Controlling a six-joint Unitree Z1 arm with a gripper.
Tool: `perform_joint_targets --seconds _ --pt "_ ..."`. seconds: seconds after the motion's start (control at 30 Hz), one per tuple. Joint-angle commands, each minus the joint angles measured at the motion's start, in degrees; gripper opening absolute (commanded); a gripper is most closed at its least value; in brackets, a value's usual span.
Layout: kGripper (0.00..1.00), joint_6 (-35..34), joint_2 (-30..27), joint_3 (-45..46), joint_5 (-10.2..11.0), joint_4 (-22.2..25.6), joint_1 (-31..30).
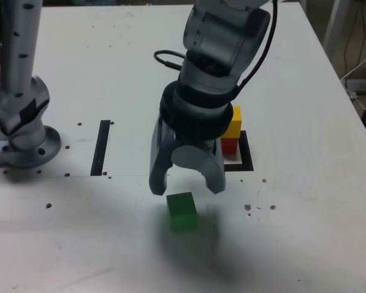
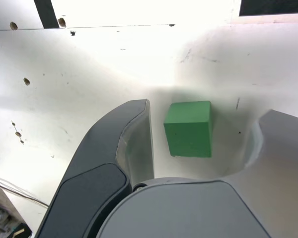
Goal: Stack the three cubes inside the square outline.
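Observation:
The green cube (image 1: 182,211) (image 2: 188,129) lies on the white table, just below my gripper (image 1: 188,188) (image 2: 208,109). The jaws stand open on either side of it, and gaps show between the cube and both fingers (image 2: 134,134). The yellow cube (image 1: 233,121) sits on top of the red cube (image 1: 230,145) inside the black square outline (image 1: 247,162), behind the gripper toward the exterior view's right. My arm hides part of that stack. A corner of the outline (image 2: 273,6) shows at the wrist view's edge.
A straight black strip (image 1: 101,148) (image 2: 45,12) lies on the table at the exterior view's left of the gripper. The arm's grey base (image 1: 21,131) stands at the far left. Small screw holes dot the table (image 1: 305,232). Cables run off the right edge.

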Motion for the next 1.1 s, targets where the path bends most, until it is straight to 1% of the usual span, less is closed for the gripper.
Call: perform_joint_targets --seconds 0.0,0.27,0.4,0.47,0.53,0.63,0.67,0.73,0.77,0.8,0.87,1.07 --pt "0.98 -0.15 0.41 0.31 -0.80 -0.51 -0.63" --pt "0.94 0.10 3.18 1.88 -3.37 -4.06 -2.11" --pt "0.89 0.69 4.50 2.94 -4.44 -5.92 -2.23" --pt "0.82 0.81 4.83 3.37 -4.80 -6.69 -2.23" --pt "0.72 0.85 4.99 3.80 -5.05 -7.53 -2.23" --pt "0.51 0.94 5.09 4.33 -5.05 -8.83 -2.23" --pt "0.42 1.09 5.12 4.53 -4.93 -9.46 -2.23" --pt "0.30 1.38 5.12 4.73 -4.71 -10.26 -2.23" --pt "0.26 1.53 5.12 4.78 -4.59 -10.55 -2.23" --pt "0.24 1.66 5.12 4.81 -4.49 -10.81 -2.23" --pt "0.21 1.81 5.10 4.85 -4.40 -11.17 -2.23" --pt "0.21 1.82 5.04 4.96 -4.29 -11.55 -2.23"
